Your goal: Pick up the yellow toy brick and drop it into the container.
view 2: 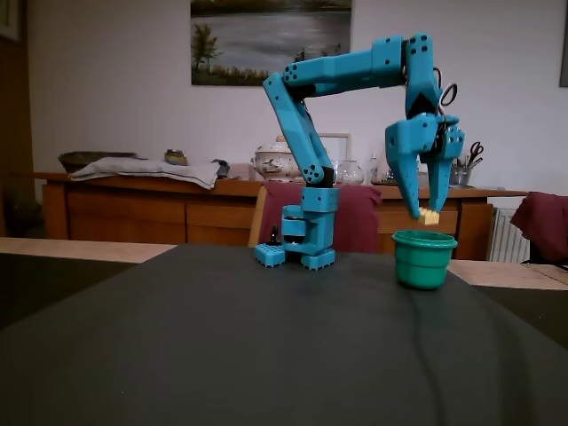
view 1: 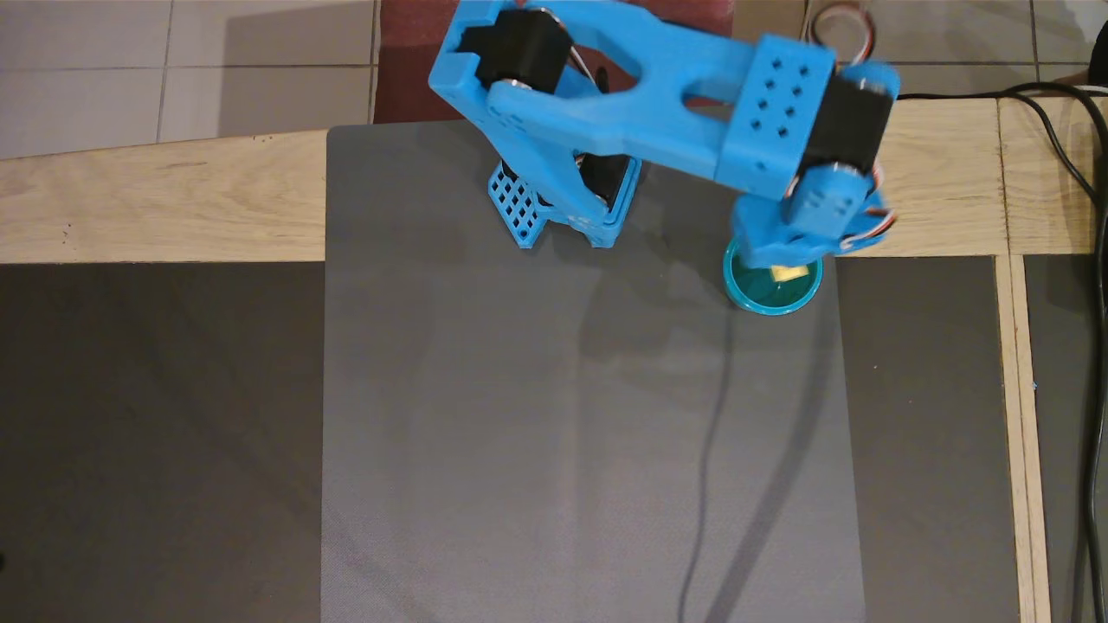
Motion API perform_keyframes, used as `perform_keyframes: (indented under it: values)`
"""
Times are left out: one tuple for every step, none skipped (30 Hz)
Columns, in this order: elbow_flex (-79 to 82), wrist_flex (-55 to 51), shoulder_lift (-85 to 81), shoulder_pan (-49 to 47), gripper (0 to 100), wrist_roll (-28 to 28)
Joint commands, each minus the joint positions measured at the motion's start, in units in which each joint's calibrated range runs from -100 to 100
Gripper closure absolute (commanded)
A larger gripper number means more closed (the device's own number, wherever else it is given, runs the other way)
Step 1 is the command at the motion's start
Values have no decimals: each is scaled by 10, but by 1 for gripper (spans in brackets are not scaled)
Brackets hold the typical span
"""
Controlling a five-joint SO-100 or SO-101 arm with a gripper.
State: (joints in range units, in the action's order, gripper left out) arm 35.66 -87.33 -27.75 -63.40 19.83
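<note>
- Yellow toy brick (view 2: 429, 216) pinched at the fingertips of the gripper (view 2: 426, 216), right of centre in the fixed view; jaws clamped on it, fingers pointing down.
- Brick hangs just above the rim of the container (view 2: 424, 258), apart from it, not inside yet; slightly tilted, judging by the fixed view.
- In the overhead view, brick (view 1: 789, 272) shows as a small pale patch inside the outline of the container (view 1: 769, 301), upper right of the frame; wrist covers the upper part of the cup.
- Container stands upright on the grey mat (view 1: 519, 415), near the mat's right edge, to the right of the arm base (view 1: 554, 208) in the overhead view.
- Likely reason for the pose: fingers vertical over the cup mouth, so a release drops the brick straight in.
- Held low over the rim, probably to keep the drop short and limit bounce-out.
- Step in hand, as judged: final positioning over the cup; release not yet done.
- Risk: brick sits near the middle of the opening in the overhead view; tilt could send it against the wall or rim.
- Counter (view 1: 130, 208) otherwise shows only the mat and black cables (view 1: 1073, 173) at far right.
</note>
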Motion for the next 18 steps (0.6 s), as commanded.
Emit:
perform_keyframes:
  values:
    - [8,13,-18,5,100,-1]
    - [8,12,-19,6,100,-1]
    - [8,12,-19,6,100,-1]
    - [8,11,-18,5,99,-1]
    - [8,11,-16,5,97,0]
    - [8,11,-16,6,94,0]
    - [8,12,-19,6,91,-1]
    - [8,13,-19,6,89,-1]
    - [8,13,-19,5,88,-1]
    - [8,13,-19,5,89,-1]
    - [8,13,-19,6,89,-1]
    - [5,12,-20,8,91,-1]
    - [2,9,-20,12,93,0]
    - [1,9,-21,16,96,1]
    - [-6,12,-22,25,100,1]
    - [-25,7,-23,44,100,1]
    - [-52,5,-30,71,100,0]
    - [-79,1,-40,96,100,-1]
